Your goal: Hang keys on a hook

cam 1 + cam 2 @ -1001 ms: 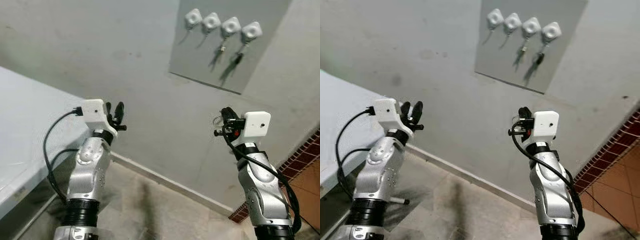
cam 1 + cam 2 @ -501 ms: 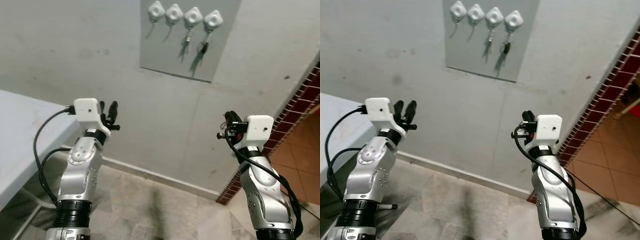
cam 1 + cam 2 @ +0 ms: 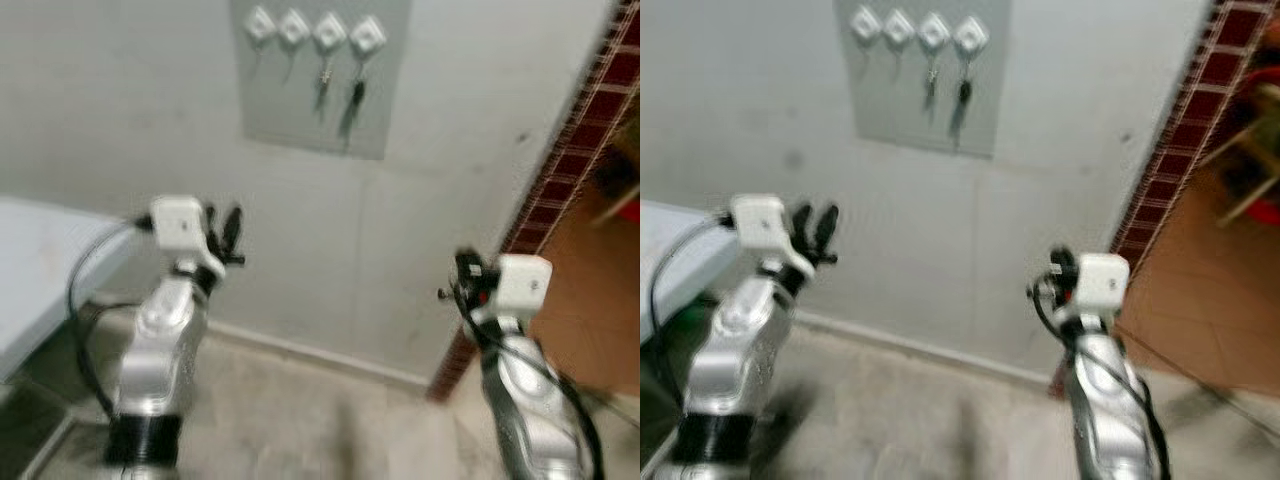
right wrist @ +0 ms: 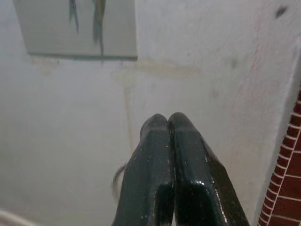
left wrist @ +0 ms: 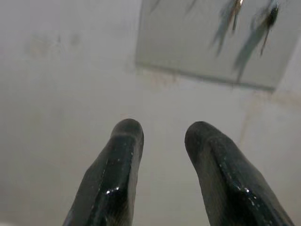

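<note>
A grey panel (image 3: pixel 320 95) on the white wall carries a row of white hooks (image 3: pixel 312 28). The two right-hand hooks each hold hanging keys (image 3: pixel 355 95); the two left-hand hooks look bare. My right gripper (image 3: pixel 463 270) is raised below and to the right of the panel, well short of the wall. In the right wrist view it (image 4: pixel 168 118) is shut, with a thin key ring (image 4: pixel 116 181) curving out beside its fingers. My left gripper (image 3: pixel 223 222) is raised at the left, open with nothing in it (image 5: pixel 162 132). The head views are blurred.
A pale table (image 3: pixel 35 255) stands at the far left. A dark red brick strip (image 3: pixel 560 160) ends the wall on the right, with orange floor tiles (image 3: pixel 590 310) and a chair (image 3: pixel 1240 170) beyond. Grey concrete floor (image 3: pixel 300 420) lies below.
The whole picture has shifted and blurred, so the camera moved: the panel now sits further left and more of the room at the right shows. Both arms keep their raised poses.
</note>
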